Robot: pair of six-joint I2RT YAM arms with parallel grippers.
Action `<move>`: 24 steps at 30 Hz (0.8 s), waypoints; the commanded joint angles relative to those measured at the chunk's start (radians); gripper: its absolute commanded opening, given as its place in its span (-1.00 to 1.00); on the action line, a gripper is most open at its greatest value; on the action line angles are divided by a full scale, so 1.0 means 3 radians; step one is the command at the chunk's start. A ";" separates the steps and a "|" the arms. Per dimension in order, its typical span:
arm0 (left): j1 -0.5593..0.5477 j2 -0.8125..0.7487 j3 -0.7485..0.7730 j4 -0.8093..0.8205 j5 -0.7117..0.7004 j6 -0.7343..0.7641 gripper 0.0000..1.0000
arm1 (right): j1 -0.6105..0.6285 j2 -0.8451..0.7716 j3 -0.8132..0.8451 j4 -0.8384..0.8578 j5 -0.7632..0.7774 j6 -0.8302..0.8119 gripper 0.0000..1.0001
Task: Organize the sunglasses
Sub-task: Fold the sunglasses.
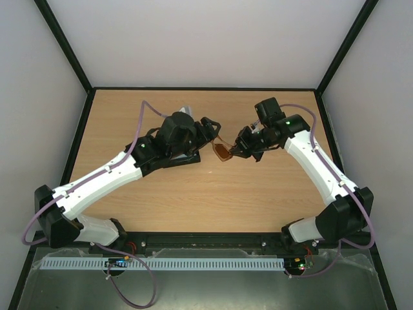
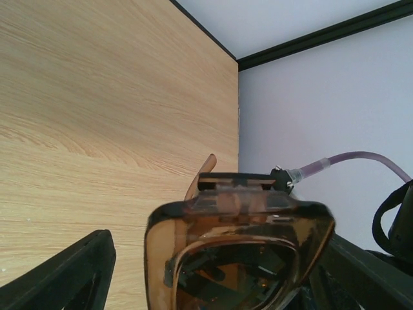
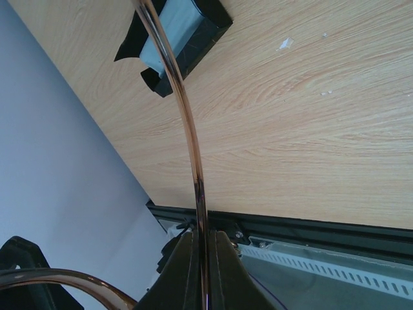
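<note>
The sunglasses [image 1: 224, 152], with a brown frame and amber lenses, hang in the air between my two grippers over the middle of the table. My right gripper [image 1: 240, 150] is shut on one thin temple arm [image 3: 191, 129], which runs up from between its jaws [image 3: 205, 236]. In the left wrist view one lens and the frame front [image 2: 239, 252] fill the space between my left gripper's fingers [image 2: 71, 274]. My left gripper [image 1: 211, 132] stands open around the frame, with a gap showing on its left side.
A black oblong case [image 3: 203, 39] lies open on the wooden table [image 1: 213, 200] with a light blue cloth [image 3: 175, 26] in it. It sits under my left wrist [image 1: 187, 159]. Black rails edge the table, and grey walls stand behind and to the sides.
</note>
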 commanded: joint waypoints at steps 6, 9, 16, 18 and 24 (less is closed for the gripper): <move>-0.0016 -0.0032 0.0083 -0.0085 -0.0049 0.0047 0.51 | -0.0003 0.0040 0.0136 -0.0137 -0.0006 -0.0085 -0.97; -0.0016 -0.0016 0.0086 -0.0101 -0.0028 0.0047 0.43 | -0.0005 0.0059 0.0190 -0.0182 0.0024 -0.0122 -0.97; -0.0017 0.0020 0.0117 -0.0128 -0.0012 0.0055 0.29 | -0.0005 0.0065 0.0226 -0.0220 0.0053 -0.0154 -0.97; -0.0016 0.0029 0.0123 -0.0140 -0.0006 0.0055 0.23 | -0.0002 0.0068 0.0229 -0.0223 0.0061 -0.0162 -0.97; -0.0018 0.0073 0.0166 -0.0172 0.0014 0.0062 0.07 | -0.0001 0.0071 0.0246 -0.0230 0.0069 -0.0174 -0.97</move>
